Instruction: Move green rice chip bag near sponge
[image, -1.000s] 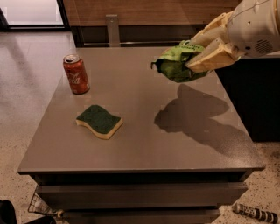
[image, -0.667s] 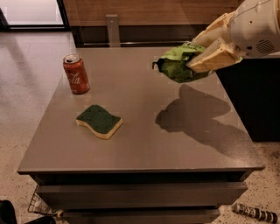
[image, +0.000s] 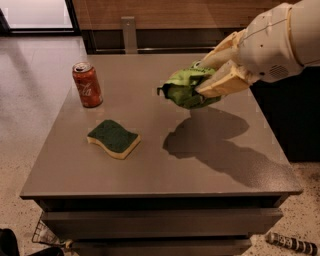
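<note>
The crumpled green bag (image: 184, 91) hangs over the desk's (image: 150, 175) right half, clamped in the end effector (image: 201, 78); the green-topped yellow sponge (image: 113, 138) lies flat toward the front-left corner.

Looking like an office or lab-type bldg interior, prob. a common area, not a home. Speckled polished floor (image: 30, 80) is showing down the left side and in the lower corners, commercial style. Wood panelling (image: 175, 12) is spanning the top of frame w/ a dark recess under it, and a bright glazed opening (image: 35, 12) is glowing at upper left. A plain grey table (image: 150, 170) is filling the centre, w/ flat drawer fronts (image: 160, 222) along the bottom. A wire basket (image: 47, 235) is peeking out at lower left. The robot gripper (image: 198, 79) is hanging above the table at upper right-centre, clamping a green rice chip bag (image: 180, 92), which is suggesting a test space.
</note>
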